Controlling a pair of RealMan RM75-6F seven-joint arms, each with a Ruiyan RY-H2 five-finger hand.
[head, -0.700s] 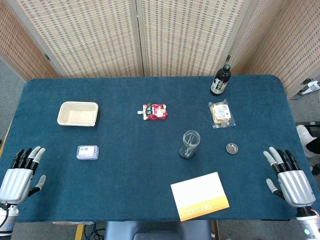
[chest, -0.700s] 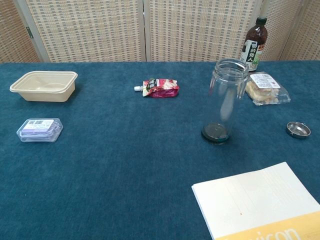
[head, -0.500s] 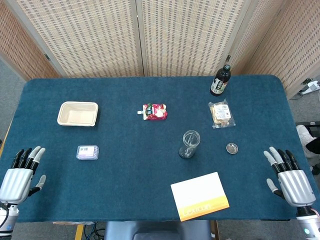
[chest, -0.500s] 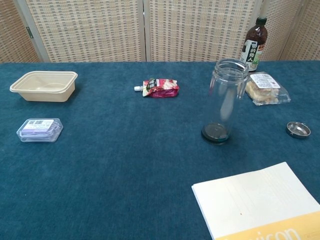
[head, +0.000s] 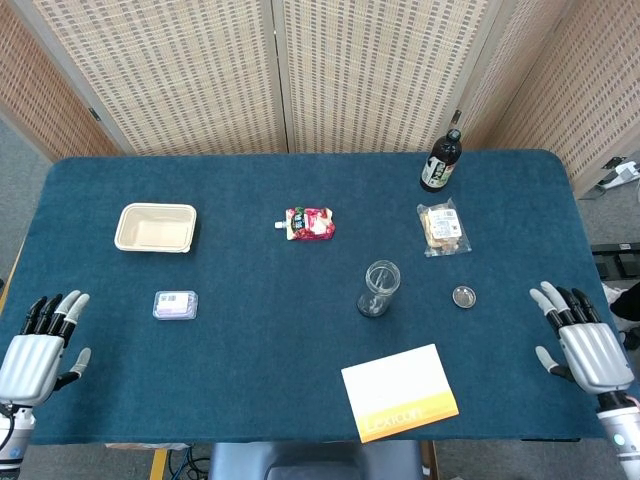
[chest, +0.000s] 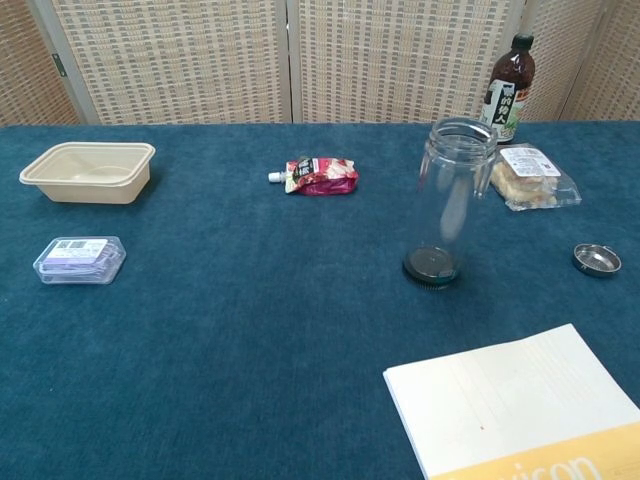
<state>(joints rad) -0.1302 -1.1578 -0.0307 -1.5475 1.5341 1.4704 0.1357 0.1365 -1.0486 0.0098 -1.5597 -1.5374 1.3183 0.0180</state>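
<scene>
Both hands wait spread and empty at the table's near corners, the left hand (head: 35, 352) nearest the small plastic box (head: 175, 304), the right hand (head: 584, 345) nearest the metal lid (head: 463, 296); either must first reach inward.

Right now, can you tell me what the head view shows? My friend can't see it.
Two robot hands rest open at the near corners of a blue table, the left hand near a small clear box, the right hand near a little metal lid. Between them stand a clear jar and a white booklet.
</scene>
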